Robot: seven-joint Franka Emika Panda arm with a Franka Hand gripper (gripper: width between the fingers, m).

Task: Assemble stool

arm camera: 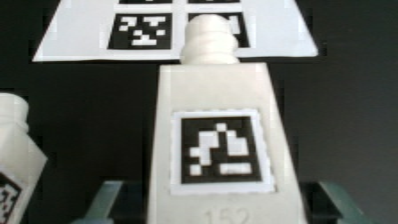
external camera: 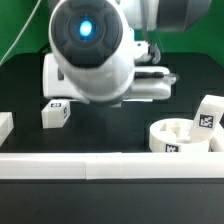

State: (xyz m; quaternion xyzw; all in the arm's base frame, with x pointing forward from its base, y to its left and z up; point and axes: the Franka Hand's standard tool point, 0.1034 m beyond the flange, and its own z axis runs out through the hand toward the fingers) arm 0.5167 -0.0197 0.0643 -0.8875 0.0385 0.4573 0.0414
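In the wrist view a white stool leg with a black-and-white tag lies between my gripper's jaws, its narrow peg end pointing toward the marker board. The grey fingertips stand against each side of the leg, so the gripper is closed on it. Part of a second leg shows beside it. In the exterior view the arm's body hides the gripper and this leg. The round seat lies at the exterior view's right, with a leg standing tilted on it. Another leg lies at the left.
A long white border rail runs along the front of the black table. A white piece sits at the exterior view's far left edge. The marker board shows in the wrist view.
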